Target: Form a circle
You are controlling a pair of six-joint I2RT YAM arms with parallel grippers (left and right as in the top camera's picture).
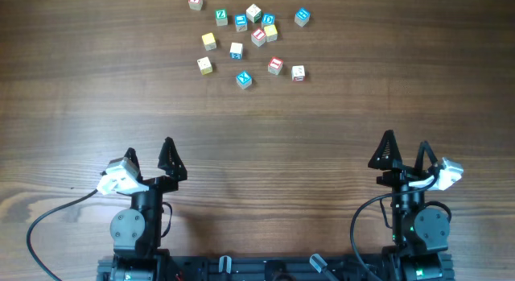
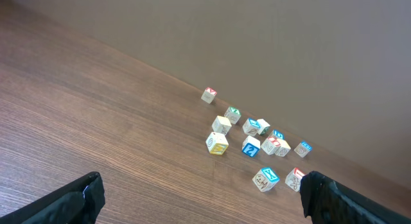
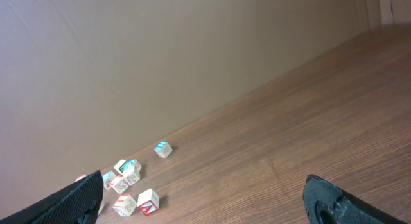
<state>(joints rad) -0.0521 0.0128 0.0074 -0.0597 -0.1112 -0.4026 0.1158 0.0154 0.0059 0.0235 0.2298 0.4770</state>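
Observation:
Several small wooden letter cubes (image 1: 249, 39) lie in a loose scatter at the far middle of the table; no circle shows among them. Their tops are blue, red, green, yellow and cream. In the left wrist view the scatter (image 2: 257, 131) lies ahead and to the right, with a blue-topped cube (image 2: 266, 179) nearest. In the right wrist view the cubes (image 3: 128, 182) sit at the lower left, a red-lettered one (image 3: 148, 201) closest. My left gripper (image 1: 150, 148) and right gripper (image 1: 405, 142) both stand open near the front edge, far from the cubes and holding nothing.
The brown wooden table (image 1: 322, 112) stretches between the grippers and the cubes. A plain wall (image 2: 289, 44) rises just behind the scatter. A black cable (image 1: 48, 216) loops at the front left beside the left arm's base.

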